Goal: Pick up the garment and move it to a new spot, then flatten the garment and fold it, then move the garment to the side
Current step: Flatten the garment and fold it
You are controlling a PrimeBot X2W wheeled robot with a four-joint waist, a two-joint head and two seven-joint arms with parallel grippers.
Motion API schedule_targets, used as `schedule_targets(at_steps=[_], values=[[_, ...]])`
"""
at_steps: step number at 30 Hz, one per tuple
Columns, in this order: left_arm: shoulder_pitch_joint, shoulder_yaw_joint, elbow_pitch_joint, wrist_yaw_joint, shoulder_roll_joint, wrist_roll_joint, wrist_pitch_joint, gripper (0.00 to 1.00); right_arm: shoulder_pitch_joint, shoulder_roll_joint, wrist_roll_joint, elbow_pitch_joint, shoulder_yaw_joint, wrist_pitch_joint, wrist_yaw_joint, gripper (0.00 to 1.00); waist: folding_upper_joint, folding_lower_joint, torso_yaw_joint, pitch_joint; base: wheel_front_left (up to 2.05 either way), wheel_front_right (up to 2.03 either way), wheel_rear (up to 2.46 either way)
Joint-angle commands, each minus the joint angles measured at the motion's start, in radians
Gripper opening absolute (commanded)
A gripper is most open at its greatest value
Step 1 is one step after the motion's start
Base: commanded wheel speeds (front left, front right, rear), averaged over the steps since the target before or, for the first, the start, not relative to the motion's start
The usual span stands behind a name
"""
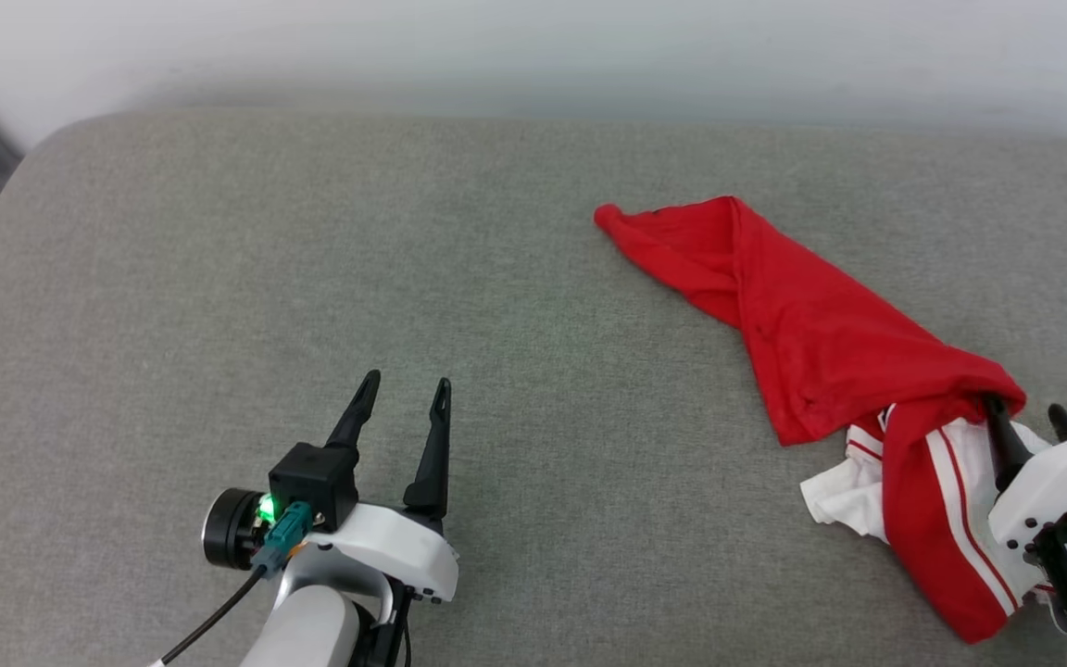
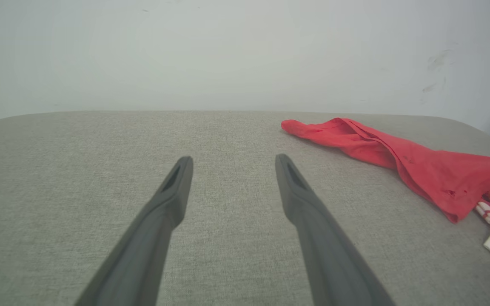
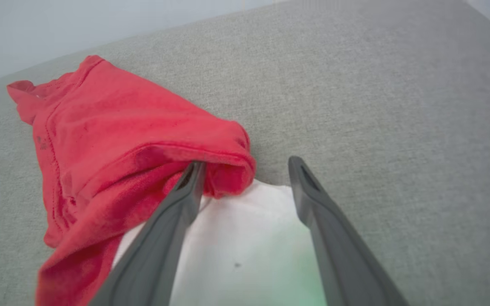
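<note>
The left gripper [image 1: 404,384] has two long dark grey fingers [image 2: 172,199], tapered, with slotted tips. Its glossy white wrist shell [image 1: 395,551] shows small dark screws and carries a black block [image 1: 311,482] with a green light [image 1: 266,508], a teal connector [image 1: 285,535] and a black cable [image 1: 214,621]. The right gripper [image 1: 1024,408] has a matching white shell [image 1: 1052,482].

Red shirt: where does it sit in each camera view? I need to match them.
Head view: shirt right of centre, slanting down to the lower right corner.
Left wrist view: shirt at the right edge, mid-height.
Right wrist view: shirt in the left half, white sleeve at bottom centre.
Shared landmark: the shirt's pointed red tip, its far end in all three.
</note>
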Motion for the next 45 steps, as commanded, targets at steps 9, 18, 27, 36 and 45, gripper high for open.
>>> schedule_targets(at_steps=[9, 18, 27, 36, 45], values=[[0.033, -0.010, -0.016, 0.014, 0.006, -0.010, 0.015, 1.00, 0.173, 0.003, -0.009, -0.338, 0.188, 0.356, -0.001, 1.00, 0.0000, 0.0000, -0.033, -0.061, 0.00, 0.00, 0.00], [0.007, -0.019, -0.035, 0.012, 0.009, -0.010, 0.018, 1.00, 0.158, -0.053, 0.030, -0.382, 0.333, 0.564, -0.001, 1.00, 0.0000, 0.0000, -0.018, -0.011, 0.00, 0.00, 0.00], [-0.014, -0.028, -0.024, 0.011, -0.001, -0.011, 0.011, 1.00, 0.082, -0.070, 0.039, -0.139, 0.374, 0.562, -0.002, 0.95, 0.0000, 0.0000, 0.010, 0.029, 0.00, 0.00, 0.00], [0.000, -0.028, 0.001, 0.011, 0.003, -0.017, 0.004, 1.00, 0.008, -0.038, 0.072, -0.133, 0.443, 0.446, 0.001, 0.00, 0.0000, 0.0000, 0.006, -0.014, 0.00, 0.00, 0.00], [0.021, -0.044, 0.009, 0.010, 0.009, -0.025, 0.014, 1.00, 0.027, 0.006, 0.134, -0.254, 0.600, 0.326, -0.001, 0.00, 0.0000, 0.0000, 0.001, -0.080, 0.00, 0.00, 0.00]])
